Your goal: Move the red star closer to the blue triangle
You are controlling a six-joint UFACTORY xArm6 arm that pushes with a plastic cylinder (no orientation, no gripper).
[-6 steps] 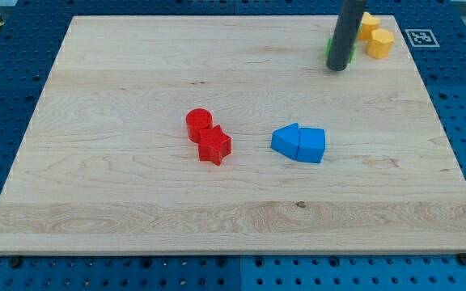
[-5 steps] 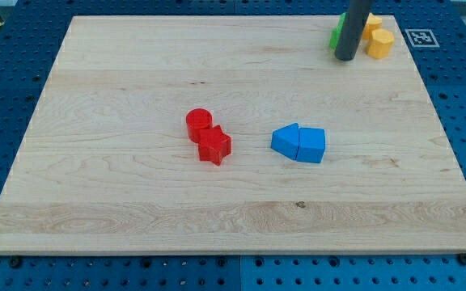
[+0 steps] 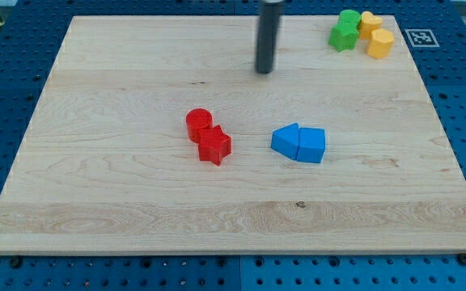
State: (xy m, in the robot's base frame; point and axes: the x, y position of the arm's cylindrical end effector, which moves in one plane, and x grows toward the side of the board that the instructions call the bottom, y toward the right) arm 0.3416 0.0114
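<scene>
Currently my tip (image 3: 264, 71) (no jaws) sits over bare board well behind red star (image 3: 214, 147); red cylinder (image 3: 198, 123) touching it may deflect the push off blue triangle (image 3: 285, 140).

red blocks (image 3: 208, 137): 2 | blue blocks (image 3: 298, 144): 2 | yellow blocks (image 3: 375, 34): 2 | green blocks (image 3: 345, 30): 2

My tip (image 3: 264, 71) ends a plain, straight, dark grey cylindrical rod with a smooth, unmarked surface.

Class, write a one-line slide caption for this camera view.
My tip hovers over bare board well behind the red star, which touches a red cylinder; the blue triangle lies to the star's right.
</scene>
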